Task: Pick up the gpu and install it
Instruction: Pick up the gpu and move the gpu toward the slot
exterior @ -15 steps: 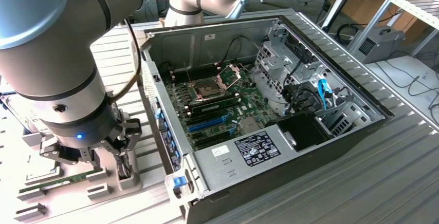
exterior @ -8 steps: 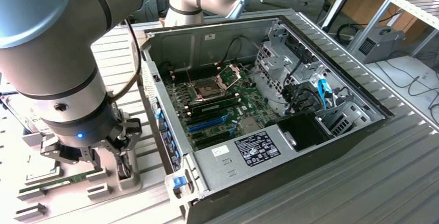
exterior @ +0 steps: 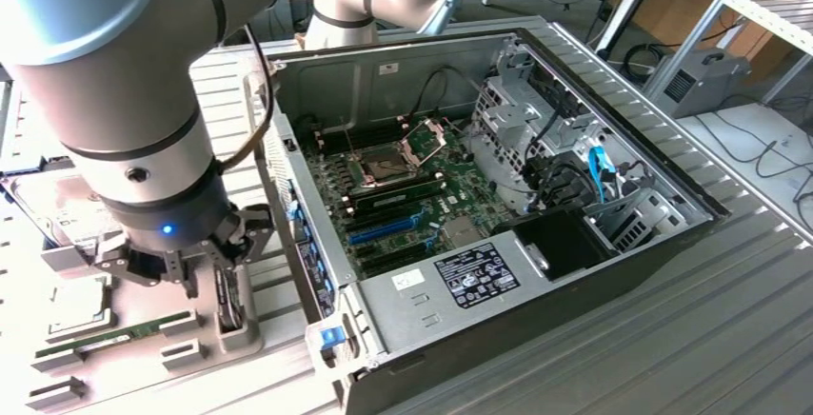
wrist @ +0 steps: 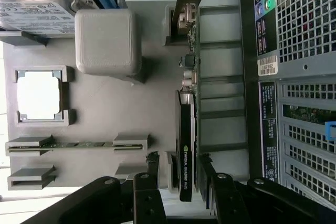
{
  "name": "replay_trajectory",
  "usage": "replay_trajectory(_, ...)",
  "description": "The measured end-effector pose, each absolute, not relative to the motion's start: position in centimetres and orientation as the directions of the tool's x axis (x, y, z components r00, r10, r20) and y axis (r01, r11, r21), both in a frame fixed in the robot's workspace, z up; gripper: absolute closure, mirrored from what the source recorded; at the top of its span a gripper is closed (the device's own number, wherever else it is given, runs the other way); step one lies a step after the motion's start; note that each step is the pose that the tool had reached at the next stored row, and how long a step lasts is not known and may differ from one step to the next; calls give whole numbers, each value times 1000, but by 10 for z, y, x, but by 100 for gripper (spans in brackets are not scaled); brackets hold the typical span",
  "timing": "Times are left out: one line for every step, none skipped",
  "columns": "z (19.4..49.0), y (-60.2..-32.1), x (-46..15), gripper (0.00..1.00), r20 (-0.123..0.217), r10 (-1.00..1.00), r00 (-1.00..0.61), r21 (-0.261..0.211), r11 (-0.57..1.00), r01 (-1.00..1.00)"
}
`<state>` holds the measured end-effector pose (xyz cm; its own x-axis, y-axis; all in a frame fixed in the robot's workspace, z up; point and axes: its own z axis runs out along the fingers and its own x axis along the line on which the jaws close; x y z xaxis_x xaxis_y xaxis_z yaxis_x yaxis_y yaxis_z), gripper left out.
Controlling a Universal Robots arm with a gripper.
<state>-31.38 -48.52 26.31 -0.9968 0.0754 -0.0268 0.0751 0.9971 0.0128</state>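
Gripper [wrist: 178, 165] open, fingers [wrist: 153, 167] straddling the gpu [wrist: 186, 129], one on each side, gap showing on one side. Gpu stands on edge in the gray holder [wrist: 126, 114] right under the gripper. Open computer case [exterior: 534, 206] sits just beside it.

Ribbed metal table [exterior: 661, 358]. An open computer case [exterior: 610, 282] lies on its side, toward the table edge at the exterior view's right. A grey parts fixture [exterior: 235, 339] rests on the table just beside the case's rear panel. Its slots carry the gpu [wrist: 185, 150] standing on edge, a RAM stick [wrist: 79, 144] and a hard drive [wrist: 31, 9].
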Motion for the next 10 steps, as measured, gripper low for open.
replay_trajectory(263, -483, -313, 58, -27, 75, -997, 13, 997, 75)
replay_trajectory(263, -481, -313, 58, -27, 75, -997, 12, 997, 75)
replay_trajectory(263, -478, -312, 58, -27, 75, -997, 12, 997, 75)
replay_trajectory(263, -476, -311, 58, -27, 75, -997, 12, 997, 75)
replay_trajectory(263, -474, -310, 58, -27, 75, -997, 11, 997, 75)
replay_trajectory(263, -471, -310, 58, -27, 75, -997, 10, 997, 75)
replay_trajectory(263, -469, -308, 58, -27, 75, -997, 10, 997, 75)
replay_trajectory(263, -465, -306, 58, -26, 75, -997, 9, 997, 75)
replay_trajectory(262, -463, -304, 58, -26, 75, -997, 9, 997, 75)
replay_trajectory(262, -463, -304, 58, -25, 75, -997, 8, 997, 75)
